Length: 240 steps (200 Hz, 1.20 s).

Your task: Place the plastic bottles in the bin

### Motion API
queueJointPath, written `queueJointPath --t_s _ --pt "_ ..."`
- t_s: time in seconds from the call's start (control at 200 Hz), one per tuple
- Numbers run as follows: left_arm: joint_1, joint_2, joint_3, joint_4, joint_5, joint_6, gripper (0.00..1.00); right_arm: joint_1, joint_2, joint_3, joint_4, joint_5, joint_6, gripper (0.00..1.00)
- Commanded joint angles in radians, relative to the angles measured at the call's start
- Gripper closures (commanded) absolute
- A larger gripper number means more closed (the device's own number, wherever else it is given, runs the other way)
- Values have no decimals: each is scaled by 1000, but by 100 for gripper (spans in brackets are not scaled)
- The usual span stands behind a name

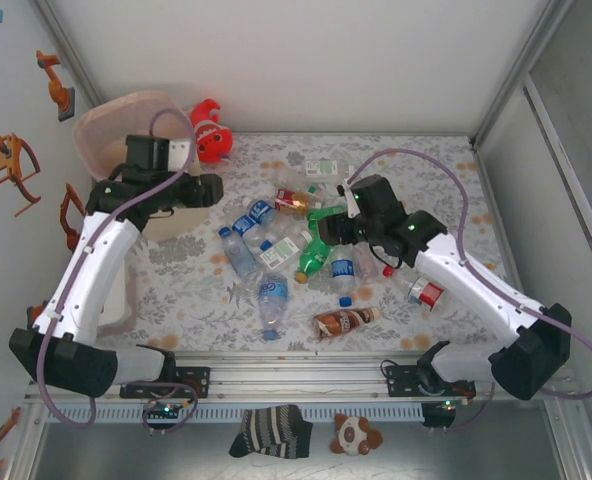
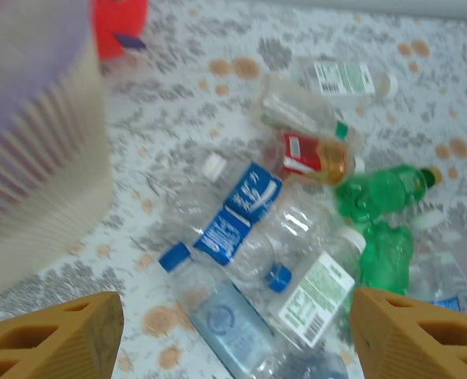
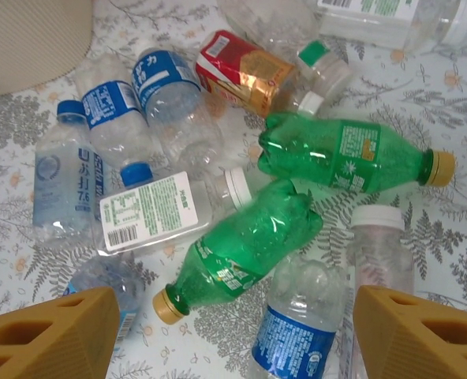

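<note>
So the pale-pink bin (image 1: 94,128) sits at the back left of the table (image 1: 176,285), and the plastic bottles (image 1: 281,245) are all heaped on the table off to the right of the bin, well apart from it. The left end effector (image 2: 233,335) hangs just right of the bin, fingers spread wide and gripping nothing, over bare tablecloth. The right end effector (image 3: 233,335) is farther right of the bin, over the heap, fingers wide apart too and empty, right above a squashed green bottle (image 3: 245,249). A red-orange fish plush (image 1: 211,130) lies just beside the bin on its right. A brown bottle (image 1: 344,322) lies at the near edge of the heap, far from the bin.
</note>
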Motion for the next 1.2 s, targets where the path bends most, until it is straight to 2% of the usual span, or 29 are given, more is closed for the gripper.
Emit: queueJointPath --t_s 0.0,0.315,0.531,0.761,0.946,1.197 --pt "-68 -18 -43 13 -26 -64 26 -10 -9 -35 -27 21 21 24" --pt "-309 -36 -218 31 -182 -201 26 -62 -24 -105 -44 76 -6 24" --pt "-438 -1 -306 38 -229 -289 26 -121 -9 -111 -54 64 -44 26" --pt "-580 55 -377 37 -288 -429 24 -138 -1 -112 -49 55 -56 26" --pt "-652 154 -393 55 -310 -504 16 -150 8 -101 -34 39 -61 25" --pt "-679 292 -373 135 -266 -569 13 -153 25 -83 -25 12 -61 26"
